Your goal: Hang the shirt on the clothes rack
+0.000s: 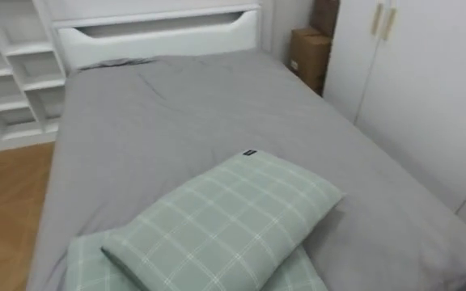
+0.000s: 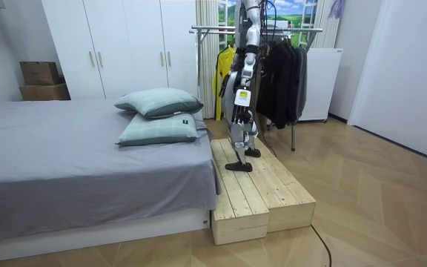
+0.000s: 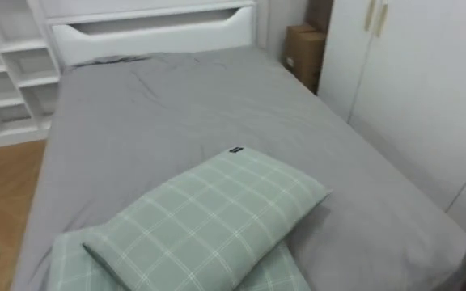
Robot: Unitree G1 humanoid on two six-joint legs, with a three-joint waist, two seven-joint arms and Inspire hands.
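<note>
A home bedroom: a grey-sheeted bed (image 1: 217,121) with checked pillows (image 1: 233,218), white wardrobes (image 2: 124,44) (one clothes rail (image 2: 302,30) beside them).

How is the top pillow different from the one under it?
The top pillow looks puffy and shows whole; the bottom pillow looks flatter and is mostly hidden beneath it. The top pillow rests on the bottom pillow; the bottom pillow lies on the grey bed. Both are pale green with white checks.
</note>
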